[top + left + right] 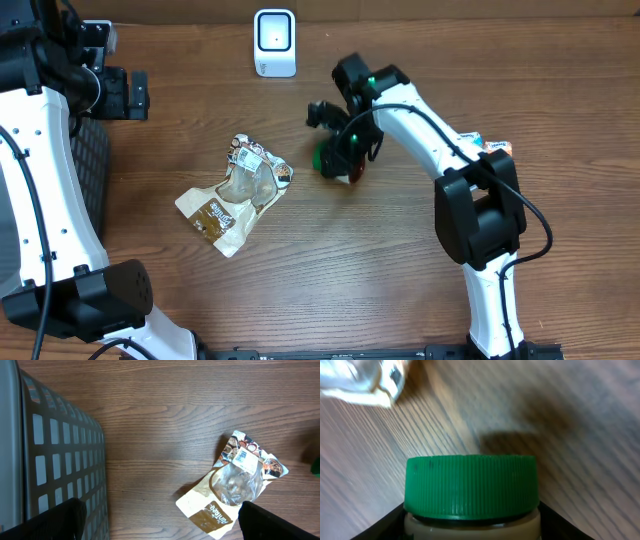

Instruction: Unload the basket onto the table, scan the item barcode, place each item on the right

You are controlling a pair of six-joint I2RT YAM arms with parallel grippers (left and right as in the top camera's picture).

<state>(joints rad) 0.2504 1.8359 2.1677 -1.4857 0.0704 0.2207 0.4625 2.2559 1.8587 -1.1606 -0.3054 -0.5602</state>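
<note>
My right gripper (340,155) is opening around a jar with a green ribbed lid (472,485). In the right wrist view the two dark fingers (395,522) sit at the jar's sides just under the lid. Only their upper edges show, and the bottom of the frame cuts off the rest. The jar's pale body is cut off there too, so I can't read any label or barcode on it. From overhead the gripper and wrist cover most of the jar. Only a bit of green and white shows beneath them, and I can't tell whether the jar rests on the table (380,280) or is clear of it.

The white scanner (274,42) stands beyond the right gripper, off to its left and apart from it. A crumpled brown pouch (236,192) lies flat farther to that side. In the right wrist view it is only a blurred corner at the top left.

My left gripper (160,504) is spread wide with nothing between the fingers, and only the fingertips (60,517) poke into the lower corners. The pouch lies ahead of it to the right, carrying a small white label too fine to read. A grey slotted basket (65,460) lies under its left side, partly out of frame.
</note>
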